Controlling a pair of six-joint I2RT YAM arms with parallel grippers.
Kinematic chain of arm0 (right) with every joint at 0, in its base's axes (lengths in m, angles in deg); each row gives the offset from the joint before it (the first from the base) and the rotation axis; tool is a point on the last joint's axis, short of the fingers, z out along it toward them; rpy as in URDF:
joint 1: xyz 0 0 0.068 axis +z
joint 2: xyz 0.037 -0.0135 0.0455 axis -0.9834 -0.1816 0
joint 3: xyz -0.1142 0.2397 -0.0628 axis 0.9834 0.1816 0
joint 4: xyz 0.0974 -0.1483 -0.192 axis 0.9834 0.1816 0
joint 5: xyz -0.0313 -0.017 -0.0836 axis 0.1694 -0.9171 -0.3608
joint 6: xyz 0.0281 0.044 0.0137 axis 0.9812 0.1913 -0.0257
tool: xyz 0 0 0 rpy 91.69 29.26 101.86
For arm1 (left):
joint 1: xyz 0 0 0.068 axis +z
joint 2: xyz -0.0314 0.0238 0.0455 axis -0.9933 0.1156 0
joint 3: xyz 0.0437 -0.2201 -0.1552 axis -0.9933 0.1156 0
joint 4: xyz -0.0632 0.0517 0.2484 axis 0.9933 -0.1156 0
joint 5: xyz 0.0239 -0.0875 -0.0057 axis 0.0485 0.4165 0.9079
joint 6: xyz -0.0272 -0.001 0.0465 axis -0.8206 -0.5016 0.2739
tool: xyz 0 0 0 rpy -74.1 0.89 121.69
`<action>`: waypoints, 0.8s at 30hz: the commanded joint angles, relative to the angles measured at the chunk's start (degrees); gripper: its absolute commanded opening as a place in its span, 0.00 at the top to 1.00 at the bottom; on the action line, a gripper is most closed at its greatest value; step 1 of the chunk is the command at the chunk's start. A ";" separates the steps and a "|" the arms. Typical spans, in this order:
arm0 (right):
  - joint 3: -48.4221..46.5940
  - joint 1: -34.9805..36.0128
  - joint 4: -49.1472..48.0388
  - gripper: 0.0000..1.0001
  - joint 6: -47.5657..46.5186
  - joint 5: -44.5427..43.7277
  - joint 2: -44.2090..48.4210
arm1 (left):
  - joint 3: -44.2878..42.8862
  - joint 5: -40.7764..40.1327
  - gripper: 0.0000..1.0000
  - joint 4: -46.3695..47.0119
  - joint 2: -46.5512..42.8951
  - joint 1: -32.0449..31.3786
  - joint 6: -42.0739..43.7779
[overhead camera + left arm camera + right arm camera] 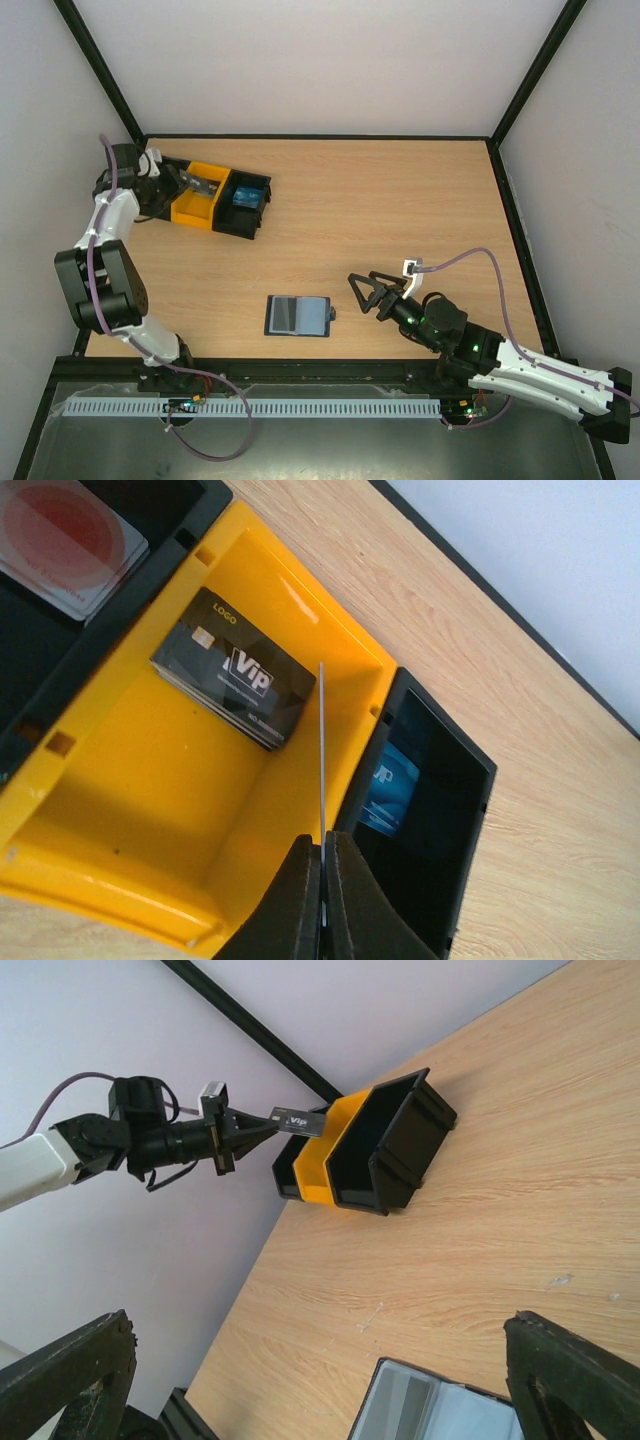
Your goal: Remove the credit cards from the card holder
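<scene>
left wrist view: the left pincer (322,855) is clamped on a card (322,750), edge-on, yellow bin (120,810) below its tips. ease down toward the stacked cards (232,680) beneath before releasing. card holder (297,315) lies open just beyond the wide-spread right pincer (358,293) tips.

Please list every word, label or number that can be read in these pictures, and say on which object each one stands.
"LOGO": black card lying in the yellow bin.
"Vip": same black card, large letters.
"Vip": held card, pinched by the left end effector.
Blue card in the black bin: only a cut-off "P" shows.
Unreadable: fine print on the black card; faint print on the red-circle card.
</scene>
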 commanded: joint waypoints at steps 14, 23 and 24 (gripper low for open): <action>-2.51 0.34 0.12 0.02 -3.02 -4.36 -0.38 | -19.81 -4.86 0.97 -6.79 19.19 -3.75 5.18; -2.56 0.34 0.77 0.02 -3.18 -4.84 0.09 | -22.91 -7.62 0.97 -10.14 21.87 -4.72 6.76; -2.56 0.34 0.94 0.02 -3.24 -4.89 0.18 | -23.06 -7.83 0.97 -10.55 21.94 -4.72 6.90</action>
